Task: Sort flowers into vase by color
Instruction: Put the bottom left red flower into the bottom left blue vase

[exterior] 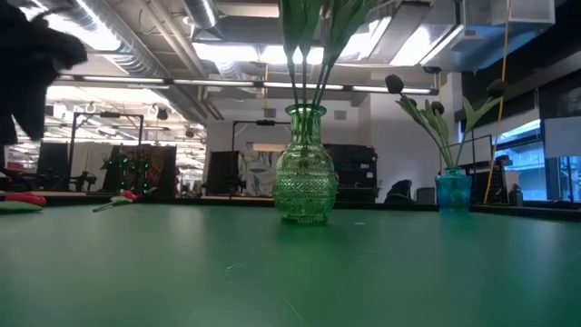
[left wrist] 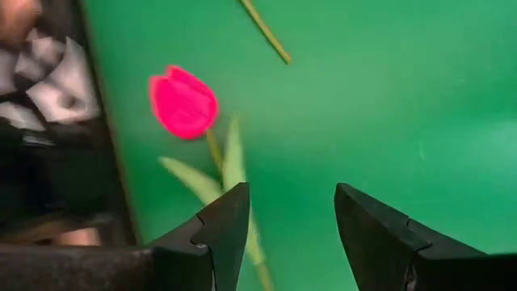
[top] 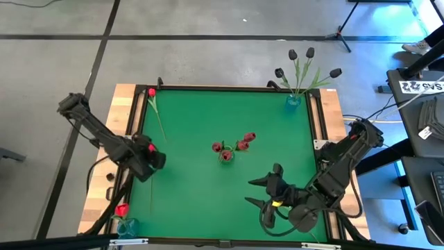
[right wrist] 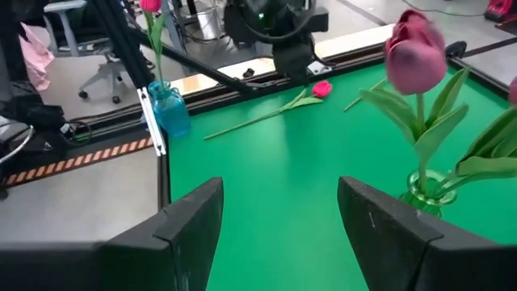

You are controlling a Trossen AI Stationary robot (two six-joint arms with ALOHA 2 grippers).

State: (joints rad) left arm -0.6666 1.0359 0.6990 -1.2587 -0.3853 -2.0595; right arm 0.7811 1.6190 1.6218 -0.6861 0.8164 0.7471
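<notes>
A bright red tulip [left wrist: 183, 103] lies flat on the green mat, and my left gripper [left wrist: 291, 194] hangs open just above it. The stem runs back past one finger without touching it. The high view hides part of this tulip under the left gripper [top: 151, 158]; the right wrist view shows its head [right wrist: 321, 89]. A second red tulip [top: 151, 92] lies at the far left corner. A green glass vase [top: 226, 155] at mid-table holds pink-red tulips. My right gripper [top: 251, 192] hovers open near the table's near right, facing left.
A blue vase [top: 293, 101] at the far right corner holds black tulips. Another blue vase [top: 126, 225] at the near left corner holds one red tulip. Wooden strips [top: 122, 104] and black rails border the mat. Bare green mat lies between the centre vase and the near edge.
</notes>
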